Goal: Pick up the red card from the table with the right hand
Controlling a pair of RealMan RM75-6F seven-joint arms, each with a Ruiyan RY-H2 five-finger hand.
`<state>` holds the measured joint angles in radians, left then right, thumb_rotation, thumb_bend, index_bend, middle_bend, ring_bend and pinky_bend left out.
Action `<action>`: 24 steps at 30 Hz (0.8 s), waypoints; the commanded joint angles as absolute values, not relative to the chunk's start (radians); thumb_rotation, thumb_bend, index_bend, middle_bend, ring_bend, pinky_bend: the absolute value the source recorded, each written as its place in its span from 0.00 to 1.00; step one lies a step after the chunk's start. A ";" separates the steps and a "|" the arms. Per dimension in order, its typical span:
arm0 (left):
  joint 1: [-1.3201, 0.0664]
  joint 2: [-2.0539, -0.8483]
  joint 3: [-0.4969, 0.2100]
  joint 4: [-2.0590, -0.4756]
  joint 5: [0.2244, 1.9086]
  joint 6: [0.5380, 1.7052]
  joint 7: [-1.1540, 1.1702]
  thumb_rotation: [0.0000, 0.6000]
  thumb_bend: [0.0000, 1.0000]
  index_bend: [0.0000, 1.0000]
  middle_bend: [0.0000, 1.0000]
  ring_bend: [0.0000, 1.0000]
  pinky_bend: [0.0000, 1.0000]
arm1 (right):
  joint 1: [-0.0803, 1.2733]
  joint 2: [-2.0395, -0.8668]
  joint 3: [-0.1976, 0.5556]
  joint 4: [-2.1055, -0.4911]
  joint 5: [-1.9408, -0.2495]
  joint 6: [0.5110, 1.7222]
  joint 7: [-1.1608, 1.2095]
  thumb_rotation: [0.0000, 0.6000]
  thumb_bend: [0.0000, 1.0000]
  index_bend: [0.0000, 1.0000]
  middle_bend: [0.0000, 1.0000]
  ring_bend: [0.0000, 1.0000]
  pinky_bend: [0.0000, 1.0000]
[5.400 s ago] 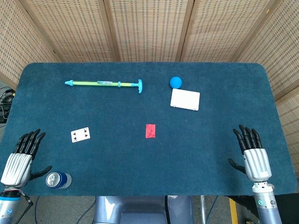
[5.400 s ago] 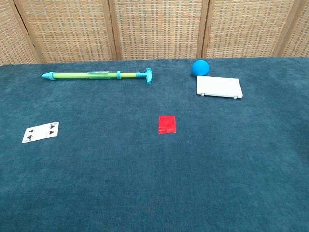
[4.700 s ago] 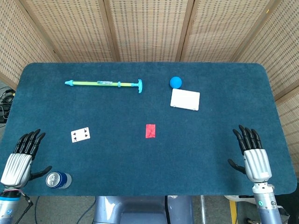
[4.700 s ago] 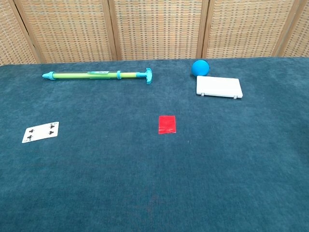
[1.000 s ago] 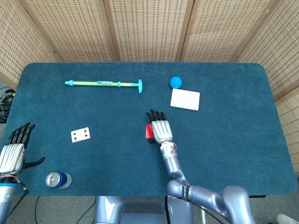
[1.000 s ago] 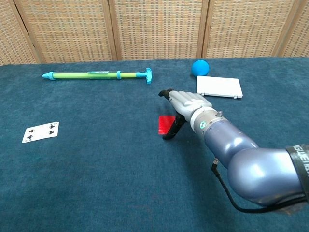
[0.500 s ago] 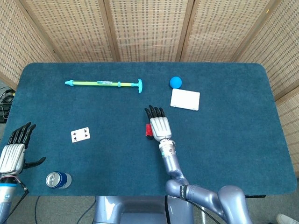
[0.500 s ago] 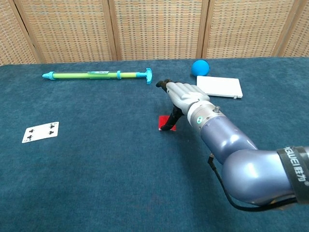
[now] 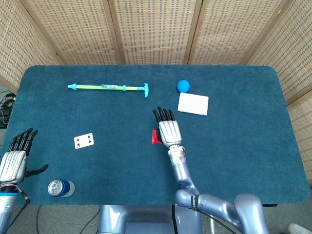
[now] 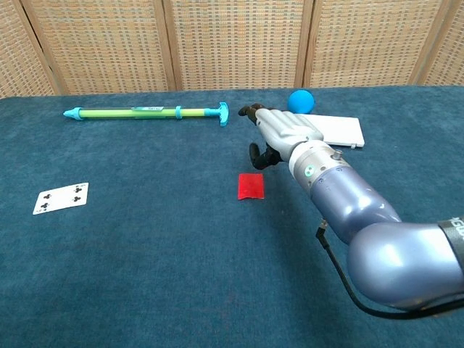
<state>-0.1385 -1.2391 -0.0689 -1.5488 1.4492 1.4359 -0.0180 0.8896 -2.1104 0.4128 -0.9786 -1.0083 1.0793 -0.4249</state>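
The red card (image 10: 251, 185) lies flat on the blue cloth near the table's middle. In the head view only its left strip (image 9: 155, 137) shows beside my right hand (image 9: 168, 128). My right hand (image 10: 284, 134) hovers just beyond and to the right of the card, palm down, fingers stretched toward the far side and thumb hanging down. It holds nothing and does not touch the card. My left hand (image 9: 14, 161) rests at the near left corner with fingers spread and empty; the chest view does not show it.
A green and cyan pump (image 9: 109, 87) lies far left. A blue ball (image 9: 183, 86) and a white box (image 9: 193, 104) sit just beyond my right hand. A playing card (image 9: 84, 141) lies left of the middle, and a can (image 9: 61, 187) stands by my left hand.
My right hand has lifted and moved away toward the far side. Its thumb, which touched the red card half a second ago, is now off it. The card stays on the table.
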 commanded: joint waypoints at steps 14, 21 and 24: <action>-0.136 -1.231 -0.066 -1.560 1.462 1.448 -0.021 1.00 0.12 0.00 0.00 0.00 0.04 | 0.835 -2.055 0.374 -1.123 -1.001 1.094 -0.476 1.00 0.41 0.09 0.00 0.00 0.00; -0.132 -1.226 -0.064 -1.569 1.471 1.459 -0.024 1.00 0.12 0.00 0.00 0.00 0.04 | 0.824 -2.048 0.361 -1.145 -0.988 1.088 -0.498 1.00 0.38 0.09 0.00 0.00 0.00; -0.131 -1.224 -0.063 -1.572 1.473 1.461 -0.025 1.00 0.12 0.00 0.00 0.00 0.04 | 0.819 -2.045 0.356 -1.150 -0.981 1.084 -0.504 1.00 0.38 0.09 0.00 0.00 0.00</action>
<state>-0.1308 -1.2237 -0.0628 -1.5715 1.4729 1.4607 -0.0247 0.8207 -2.0459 0.3573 -1.1485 -0.9829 1.0857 -0.5030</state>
